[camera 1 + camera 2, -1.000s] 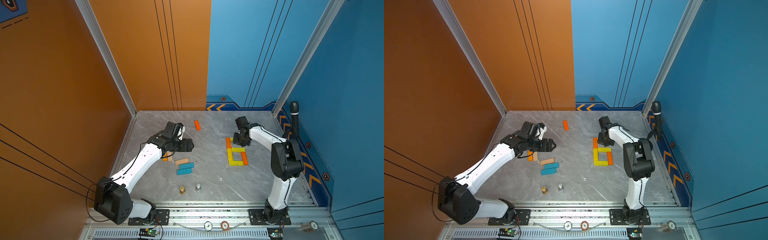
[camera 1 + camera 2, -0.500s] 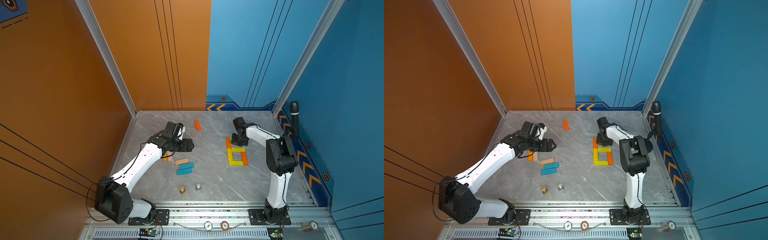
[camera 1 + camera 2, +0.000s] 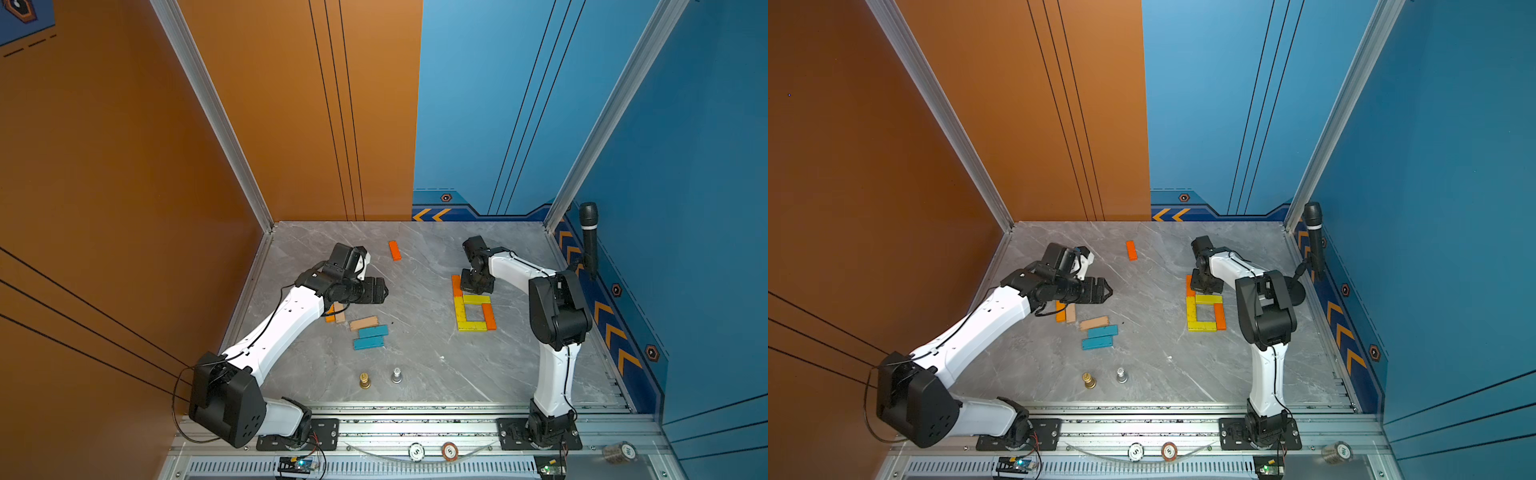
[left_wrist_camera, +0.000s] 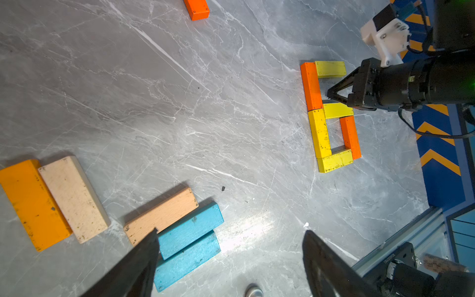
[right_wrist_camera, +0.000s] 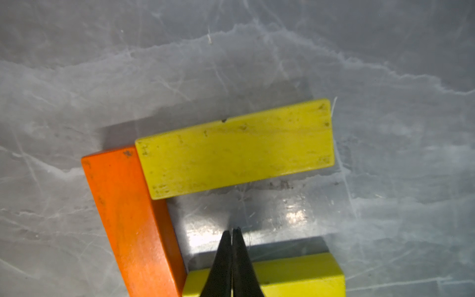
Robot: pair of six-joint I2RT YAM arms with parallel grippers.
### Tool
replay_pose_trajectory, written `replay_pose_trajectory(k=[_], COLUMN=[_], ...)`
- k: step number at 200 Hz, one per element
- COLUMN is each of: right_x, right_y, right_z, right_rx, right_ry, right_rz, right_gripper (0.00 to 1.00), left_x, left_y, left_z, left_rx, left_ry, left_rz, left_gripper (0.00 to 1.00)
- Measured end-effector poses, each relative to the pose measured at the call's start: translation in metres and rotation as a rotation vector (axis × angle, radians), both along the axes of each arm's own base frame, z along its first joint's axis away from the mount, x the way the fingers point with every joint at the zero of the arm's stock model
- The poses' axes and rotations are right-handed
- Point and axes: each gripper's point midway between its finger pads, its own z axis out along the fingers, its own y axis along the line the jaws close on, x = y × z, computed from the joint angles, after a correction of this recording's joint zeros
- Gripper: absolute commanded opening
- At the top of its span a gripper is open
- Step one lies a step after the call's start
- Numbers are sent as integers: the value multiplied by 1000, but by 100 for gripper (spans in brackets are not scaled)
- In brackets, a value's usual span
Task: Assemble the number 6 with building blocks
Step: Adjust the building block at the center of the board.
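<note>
— Grey marble tabletop [image 3: 457,374], orange wall on one side, blue on the other, and the building blocks [image 3: 460,311] already spell a 6 beside the right arm. Where are the right fingers [image 5: 223,262]?
— Pinched tight together, gripping nothing! Their tips sit in the open gap between the top yellow block [image 5: 236,149] and the middle yellow block [image 5: 295,275], just beside the tall orange block [image 5: 128,218], over bare marble. Touching the surface? Can't tell.
— And that top yellow block?
— Flat, its end butted against the orange one, a little clear of the tips.
— The loop underneath?
— Lower yellow block [image 4: 319,132] carries on the orange one's line, bottom yellow block [image 4: 334,160] runs across the base, short orange block [image 4: 350,136] closes the side nearer the blue wall. All lying flat.
— Now the left fingers [image 4: 133,270].
— Spread wide, nothing between them, hovering over the spares. One finger's tip overlaps the end of the tan block [image 4: 162,214] and the two teal blocks [image 4: 190,230] in the wrist view; the other hangs over bare marble. Amber block [image 4: 30,203] and pale block [image 4: 74,198] lie touching, side by side, clear of both fingers. A lone orange block [image 3: 395,250] lies well apart, near the back wall.
</note>
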Motion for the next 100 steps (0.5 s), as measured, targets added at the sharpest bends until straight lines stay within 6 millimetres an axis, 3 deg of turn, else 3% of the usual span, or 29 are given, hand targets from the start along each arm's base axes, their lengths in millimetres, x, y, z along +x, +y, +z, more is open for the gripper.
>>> replay_pose_trajectory(k=[100], right_x=[2], right_y=[5], right_z=[-5], right_rx=[-1], right_ry=[5], right_rz=[9], right_gripper=[7], left_x=[0], left_y=[0], left_z=[0], left_rx=[0], left_ry=[0], left_rz=[0], left_gripper=[87])
